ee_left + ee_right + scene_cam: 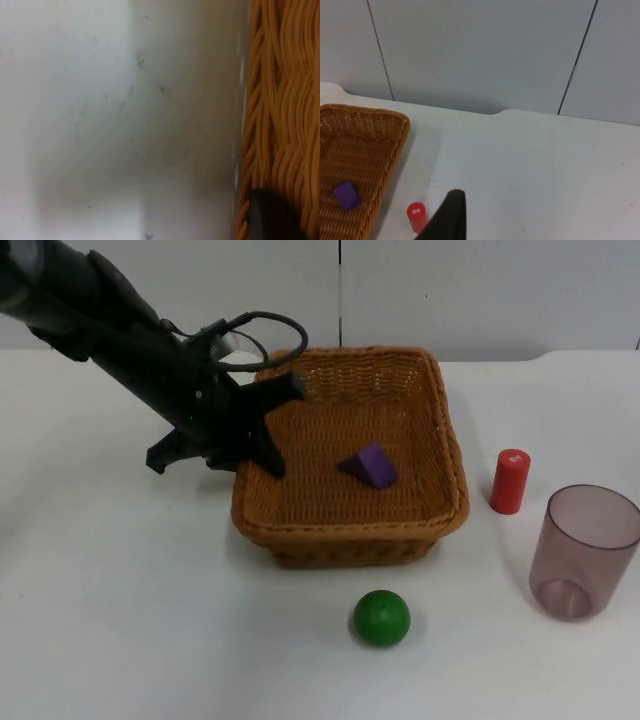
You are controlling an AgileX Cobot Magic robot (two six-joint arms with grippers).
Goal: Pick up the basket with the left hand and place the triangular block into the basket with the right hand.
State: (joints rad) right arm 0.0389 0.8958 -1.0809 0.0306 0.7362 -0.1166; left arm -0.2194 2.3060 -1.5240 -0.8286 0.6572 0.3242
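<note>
Left gripper [262,430] grips basket [446,440] — triangular block [369,465] inside.

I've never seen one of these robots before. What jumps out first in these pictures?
A brown wicker basket sits mid-table with a purple triangular block lying inside it, and the left gripper straddles its left rim. In front of the basket rests a green ball; to the basket's right stand a small red cylinder and a tinted clear cup.

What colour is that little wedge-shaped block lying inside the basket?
Purple. The triangular block lies on the basket floor, clearest in the top view.
</note>
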